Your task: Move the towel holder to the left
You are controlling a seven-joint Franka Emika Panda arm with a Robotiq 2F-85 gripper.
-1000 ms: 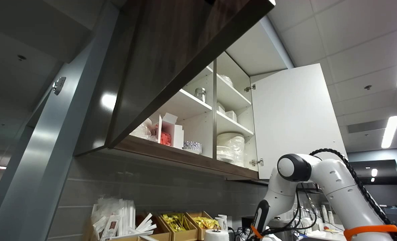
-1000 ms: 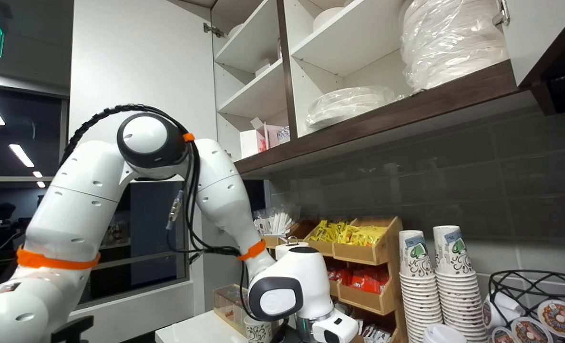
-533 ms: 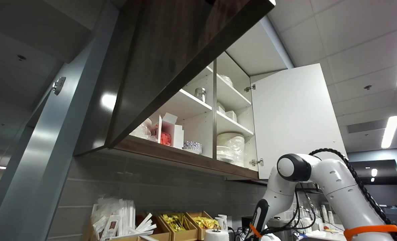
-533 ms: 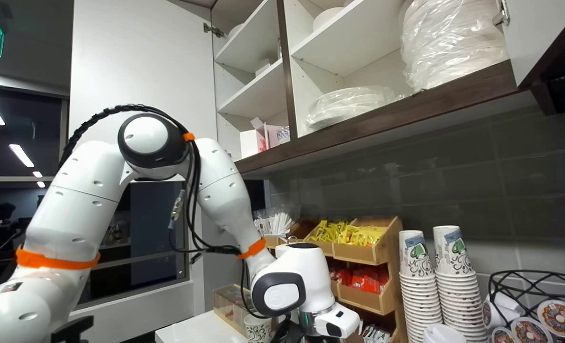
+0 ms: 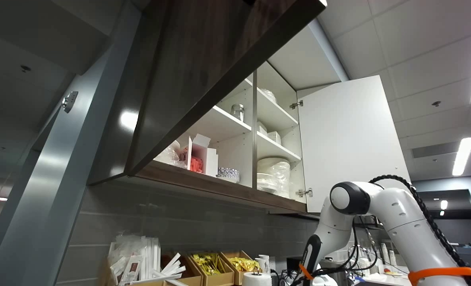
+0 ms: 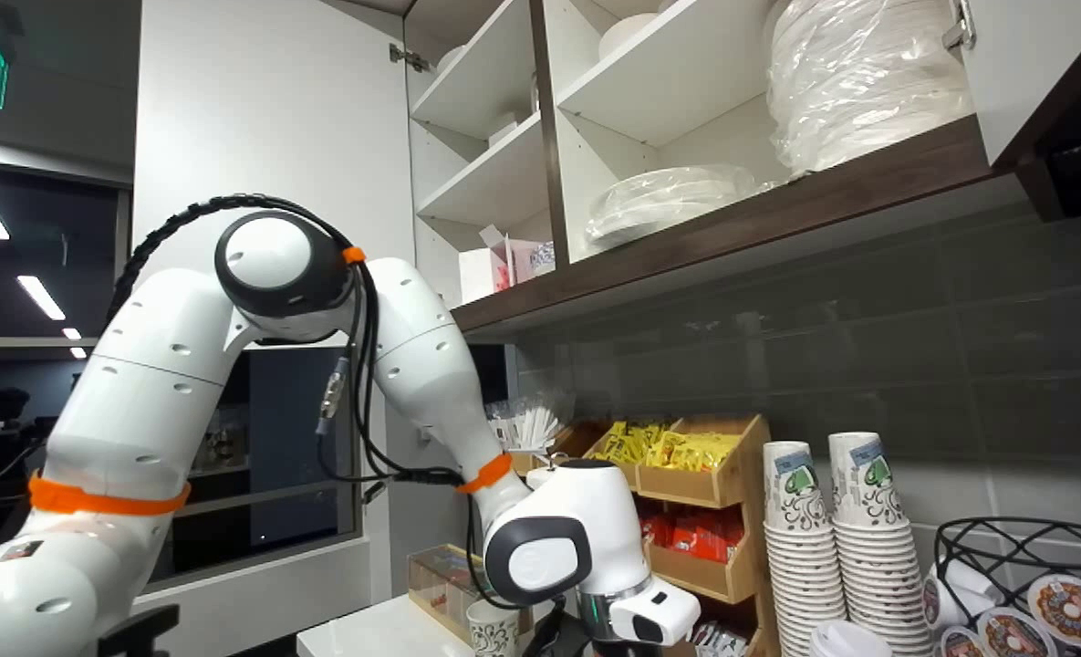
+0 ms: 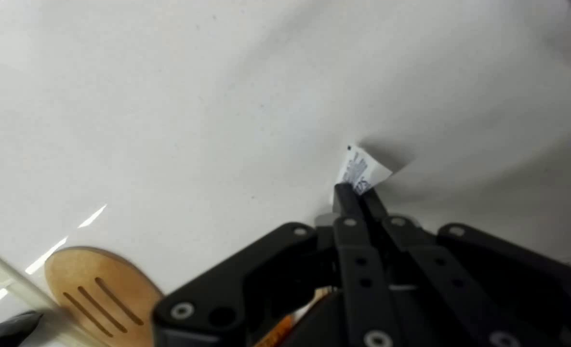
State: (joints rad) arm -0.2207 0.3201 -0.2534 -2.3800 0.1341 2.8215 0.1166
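Observation:
The towel holder [image 5: 257, 279], a white roll topped by a small metal knob, stands by the packet boxes, its lower part cut off by the frame. In an exterior view the arm hides most of the towel holder [image 6: 537, 475]. My gripper [image 7: 357, 192] is shut in the wrist view, its fingertips pinching a small white printed packet [image 7: 357, 168] just above a white surface. The towel holder does not show in the wrist view. The fingers are below the frame edge in both exterior views.
A wooden organizer [image 6: 732, 493] with yellow and red packets stands beside the hand. Cup stacks [image 6: 805, 547] and a black wire basket [image 6: 1005, 525] of pods are to its right. Open cabinets [image 6: 732, 219] hang overhead. A slotted wooden utensil [image 7: 99, 294] lies lower left.
The hand has shifted slightly, a little right and up in an exterior view where the elbow drifts left. The towel holder has not visibly moved.

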